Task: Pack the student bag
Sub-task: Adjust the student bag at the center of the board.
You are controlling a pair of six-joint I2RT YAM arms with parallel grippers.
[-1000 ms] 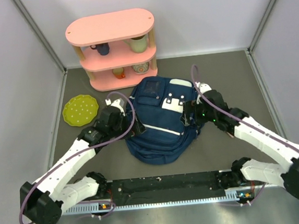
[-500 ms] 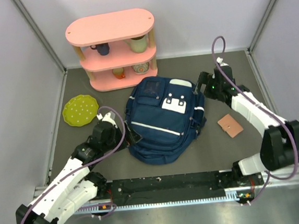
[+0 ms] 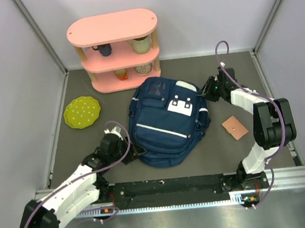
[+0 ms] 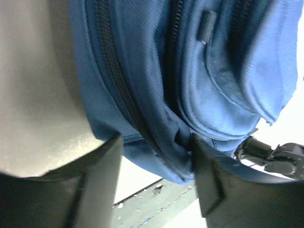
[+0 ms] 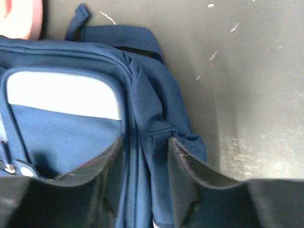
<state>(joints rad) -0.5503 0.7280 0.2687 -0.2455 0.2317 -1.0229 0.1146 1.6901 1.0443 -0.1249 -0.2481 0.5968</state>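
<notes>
- My right gripper (image 5: pixel 145 142) is narrow, with a fold of the bag's (image 3: pixel 166 123) side seam filling the gap and touching both fingers. I read that as a pinch.
- My left gripper (image 4: pixel 156 142) straddles the lower edge by the zip. I cannot tell whether it is clamped.
- The bag lies flat mid-table, front up, near the shelf (image 3: pixel 116 48).
- I expect it to be soft and floppy: loose cloth will bunch and slip, so seams or the strap (image 5: pixel 118 33) are safer holds.
</notes>
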